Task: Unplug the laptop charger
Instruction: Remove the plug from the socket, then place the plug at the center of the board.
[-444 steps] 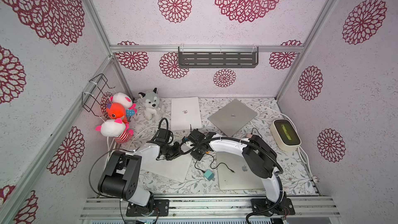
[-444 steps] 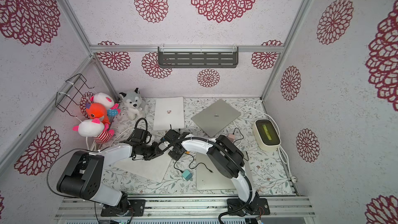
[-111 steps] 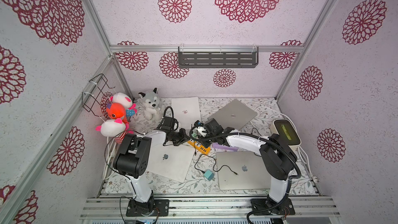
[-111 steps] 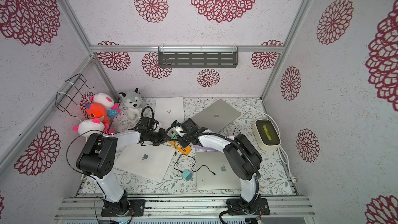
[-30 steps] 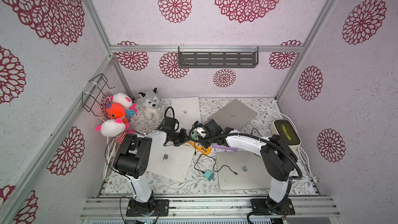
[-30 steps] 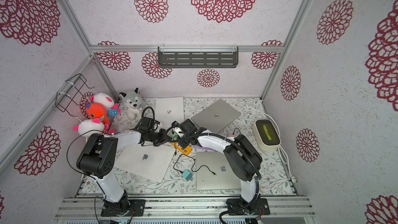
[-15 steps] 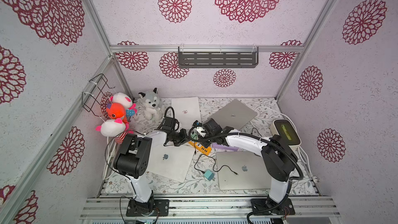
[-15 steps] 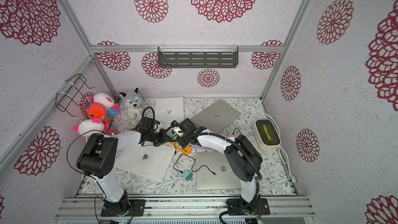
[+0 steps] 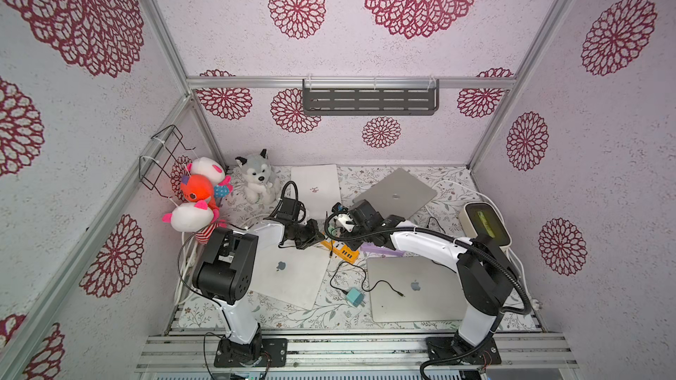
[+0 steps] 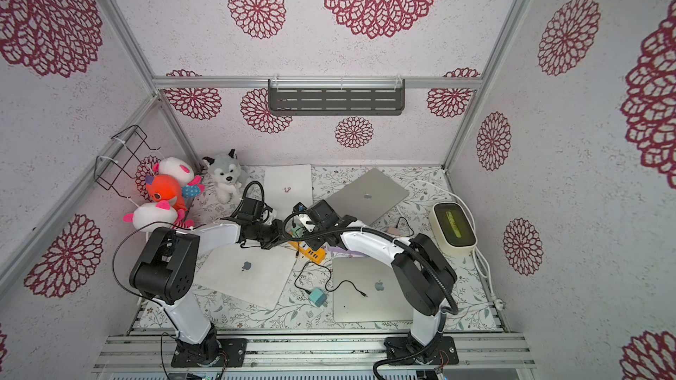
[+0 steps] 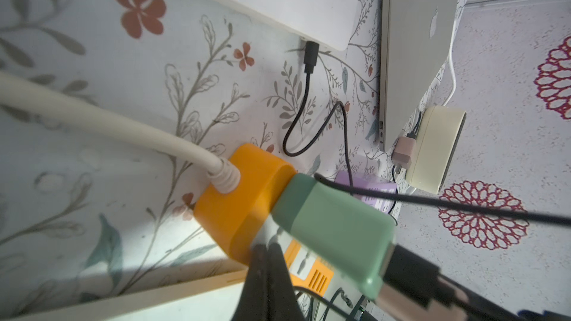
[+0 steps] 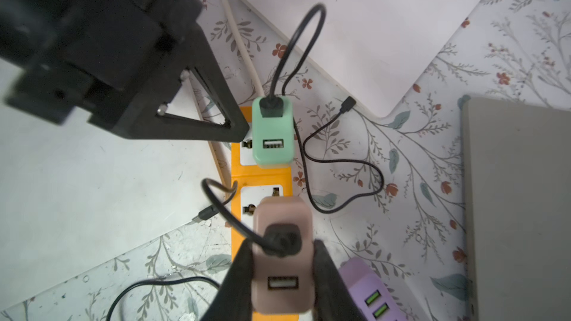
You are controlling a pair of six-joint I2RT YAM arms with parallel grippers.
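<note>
An orange power strip (image 12: 262, 177) (image 9: 344, 252) lies between the laptops. My right gripper (image 12: 282, 251) (image 9: 338, 222) is shut on a pink charger (image 12: 282, 273) and holds it just above the strip, over an uncovered socket. The charger's black cable (image 12: 216, 199) loops off to the side. A green charger (image 12: 272, 137) (image 11: 333, 233) is plugged in at the strip's end. My left gripper (image 11: 267, 251) (image 9: 318, 241) is shut with nothing in it. Its tips press on the orange strip (image 11: 241, 205) beside the green charger.
A purple power strip lies beside the orange one. Closed laptops (image 9: 289, 275) (image 9: 413, 286) (image 9: 397, 195) surround the strip. A teal adapter (image 9: 354, 296), a cream device (image 9: 484, 222) and plush toys (image 9: 256, 180) are also on the table. A white cord (image 11: 123, 125) runs into the strip.
My right gripper with the pink charger has risen. The left gripper has stayed on the strip.
</note>
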